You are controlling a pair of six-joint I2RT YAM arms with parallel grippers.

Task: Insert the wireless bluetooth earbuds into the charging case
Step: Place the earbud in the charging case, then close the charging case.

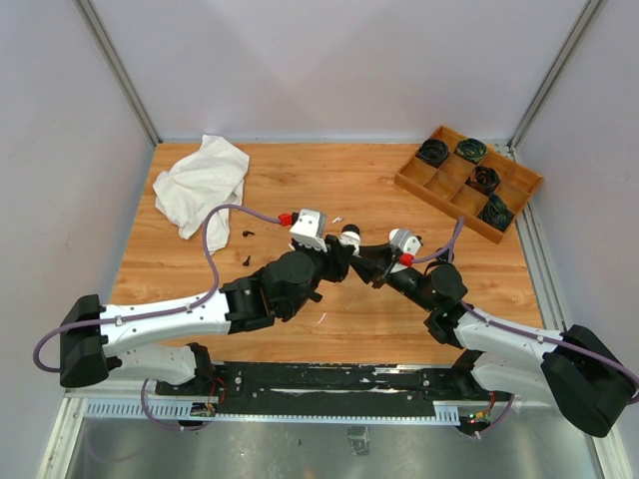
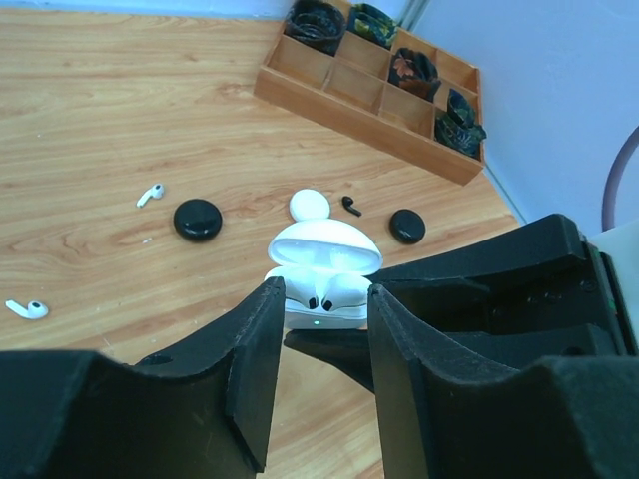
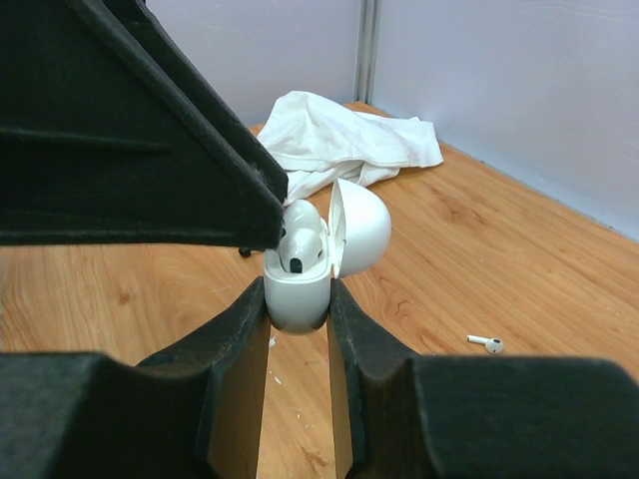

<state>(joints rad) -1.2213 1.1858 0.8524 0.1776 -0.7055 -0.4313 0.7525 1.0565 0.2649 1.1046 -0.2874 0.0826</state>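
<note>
Right gripper [image 3: 298, 304] clamps the open charging case [image 2: 321, 261]. Left gripper [image 2: 324, 294], at its 8 o'clock in the top view, stands slightly parted and empty. Best retreat straight back, sparing the seated earbuds [image 3: 297, 254].

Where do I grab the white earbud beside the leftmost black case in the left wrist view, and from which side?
From straight above, probably: the white earbud lies flat on the table, clear of the black case. Close the left gripper across the stem, just below the head; the stem is narrow and straight, while the rounded head would likely slip.
</note>
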